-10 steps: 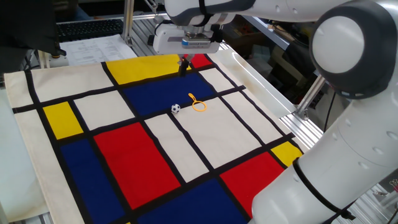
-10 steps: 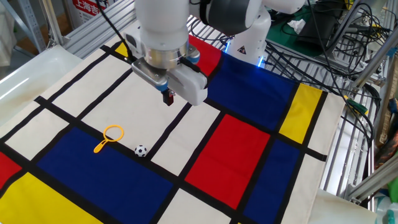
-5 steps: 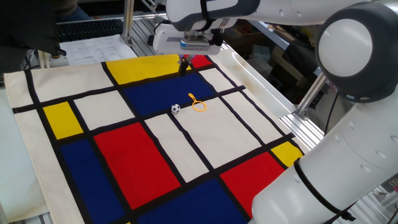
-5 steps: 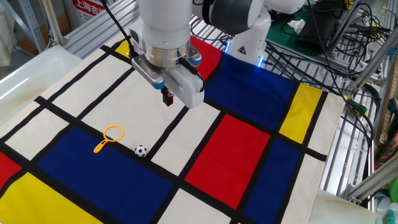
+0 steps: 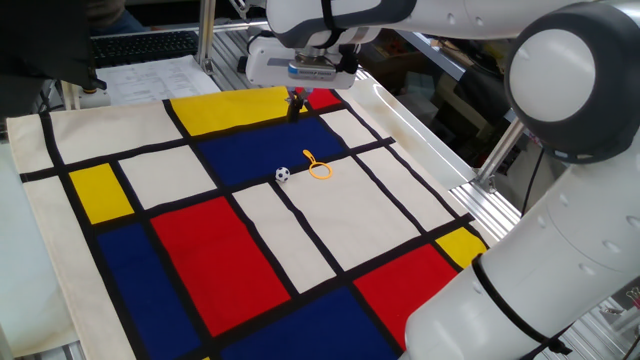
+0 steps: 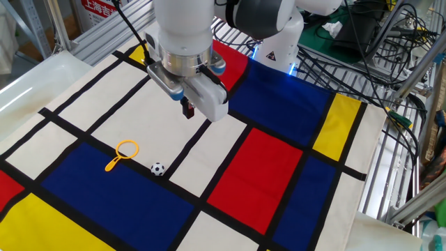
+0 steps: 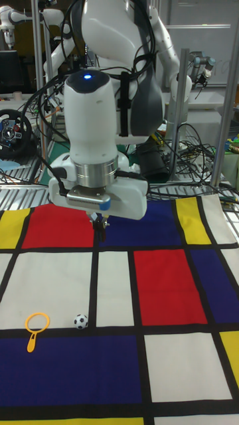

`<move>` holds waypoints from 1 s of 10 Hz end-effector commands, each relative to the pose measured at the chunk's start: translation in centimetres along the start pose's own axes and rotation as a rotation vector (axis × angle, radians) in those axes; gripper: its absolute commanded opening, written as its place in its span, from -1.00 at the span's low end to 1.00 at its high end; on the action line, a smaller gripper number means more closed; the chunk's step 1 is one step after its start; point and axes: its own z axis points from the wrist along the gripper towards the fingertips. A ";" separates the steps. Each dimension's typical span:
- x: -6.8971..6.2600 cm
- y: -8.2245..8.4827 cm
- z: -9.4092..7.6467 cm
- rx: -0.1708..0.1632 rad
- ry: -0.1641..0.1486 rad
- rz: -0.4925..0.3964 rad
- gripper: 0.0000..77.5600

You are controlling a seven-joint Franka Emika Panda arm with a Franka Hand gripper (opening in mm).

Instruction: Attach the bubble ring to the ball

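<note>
- The gripper hangs above the cloth, fingers pointing down, with nothing between them.
- Its jaws look pressed together, though the fingertips are small and dark in every view, so that is only likely.
- The ring lies flat on the cloth, its loop on a white panel and its handle reaching across a black line onto the blue panel.
- The ball sits near the ring on the blue panel's edge, apart from it and not inside the loop.
- In the tall view the ring is left of the ball, both well below the gripper.
</note>
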 end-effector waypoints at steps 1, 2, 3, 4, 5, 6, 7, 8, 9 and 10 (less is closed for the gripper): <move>-0.1 0.0 -0.1 -0.003 -0.006 0.002 -1.00; -0.1 0.0 -0.1 -0.003 -0.007 0.002 -1.00; -0.5 0.0 0.2 0.000 -0.009 -0.002 -1.00; -0.8 -0.1 0.4 0.003 -0.010 -0.008 -1.00; -1.1 -0.2 0.6 0.002 -0.012 -0.011 -1.00; -1.9 -0.5 1.2 0.003 -0.013 -0.014 -1.00; -2.0 -0.5 1.3 0.003 -0.013 -0.014 -1.00; -2.6 -0.7 1.7 0.004 -0.014 -0.020 -1.00; -3.5 -1.0 2.2 0.004 -0.014 -0.026 -1.00; -3.8 -1.2 2.4 0.004 -0.014 -0.029 -1.00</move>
